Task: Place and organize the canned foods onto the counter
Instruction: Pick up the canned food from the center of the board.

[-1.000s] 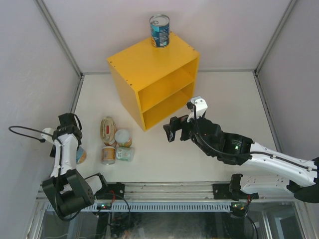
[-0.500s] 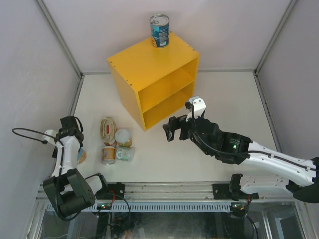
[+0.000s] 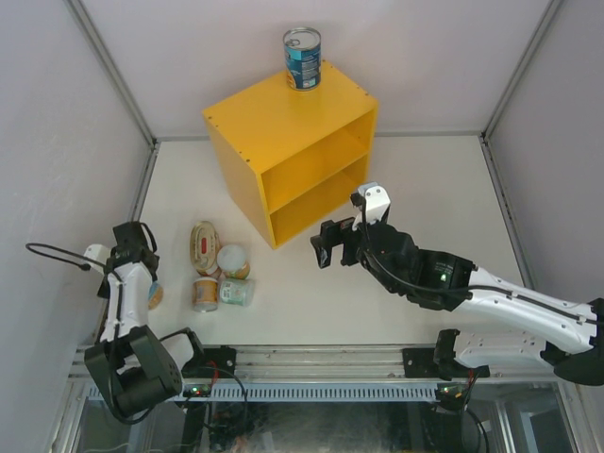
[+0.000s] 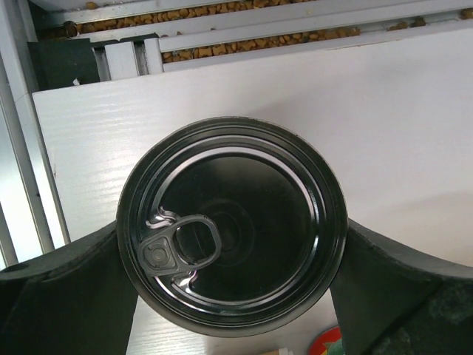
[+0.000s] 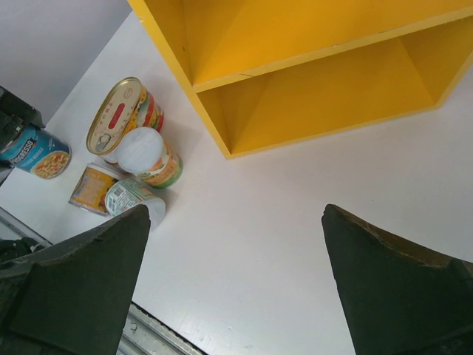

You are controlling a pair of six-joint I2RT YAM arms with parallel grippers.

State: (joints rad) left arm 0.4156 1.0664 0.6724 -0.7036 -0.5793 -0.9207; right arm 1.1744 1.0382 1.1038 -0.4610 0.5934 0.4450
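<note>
The left hand point(image 4: 230, 238) reaches down at a slant over an upright blue-labelled can point(image 4: 244, 177). Its two dark fingers point(image 4: 66, 288) press the can's opposite sides, so the hand looks clamped on it. The ring-pull lid faces the wrist camera. Gripping across the round wall from above probably keeps the can upright for lifting. The can stands on the white counter point(image 3: 425, 179), at its near left corner, well apart from the yellow counter point(image 3: 274, 123).

Just to the can's right lies a small cluster. It holds an oval tin point(image 3: 204, 245) with a red and yellow label, a pale-lidded can point(image 3: 233, 260), and two small cans point(image 3: 219, 293) lying side by side. None of them is on the yellow counter yet.

The right hand point(image 5: 236, 222) hovers with its fingers wide apart and nothing between them. It is near the front of the yellow counter's lower opening. From there it seems ready to take a can for the far shelves, which may be a long reach for the left arm.

A second blue-labelled can point(image 3: 302, 58) already stands upright at the back corner of the yellow counter's flat top. Both inner shelves look bare.
</note>
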